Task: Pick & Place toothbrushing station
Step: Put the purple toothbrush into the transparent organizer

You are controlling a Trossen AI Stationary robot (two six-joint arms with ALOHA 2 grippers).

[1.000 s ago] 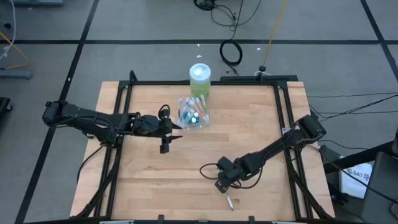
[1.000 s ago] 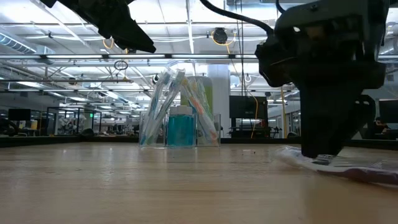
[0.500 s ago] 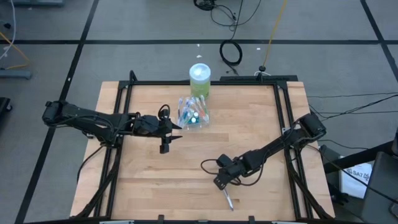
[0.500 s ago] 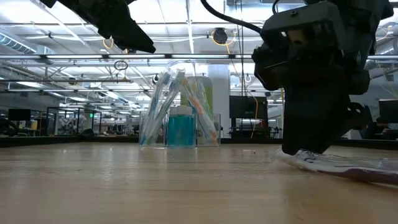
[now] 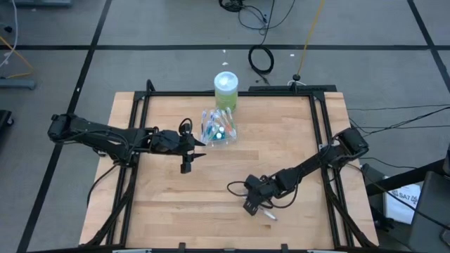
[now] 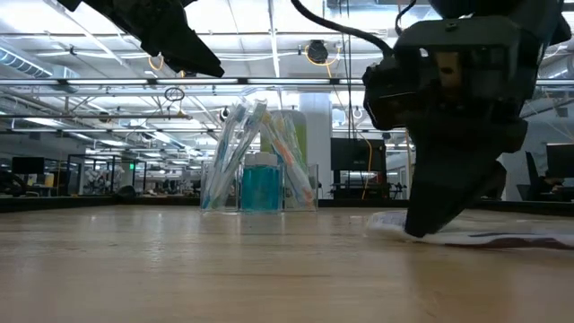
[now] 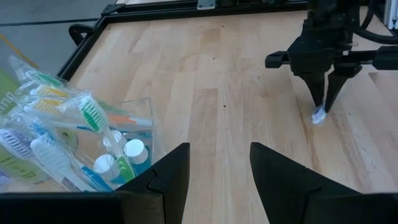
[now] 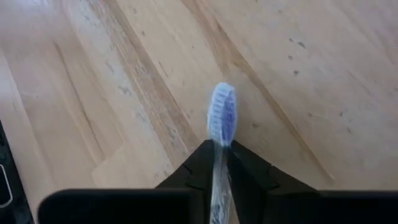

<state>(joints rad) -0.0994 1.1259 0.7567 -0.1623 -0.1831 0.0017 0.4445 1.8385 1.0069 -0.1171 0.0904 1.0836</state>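
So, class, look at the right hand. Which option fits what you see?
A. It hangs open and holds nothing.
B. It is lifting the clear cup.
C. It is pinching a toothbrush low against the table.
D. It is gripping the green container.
C: the right hand is closed on a toothbrush whose bristled head sticks out past the fingertips just over the table, far from the cup.

Both arms were matte black, built of slim jointed segments with chunkier housings at the joints. A loose black cable looped beside the right hand [image 5: 254, 206], and another small loop of cable stood above the left hand [image 5: 187, 164]. Each hand ended in two dark, tapering, angular fingers [image 7: 169, 176].
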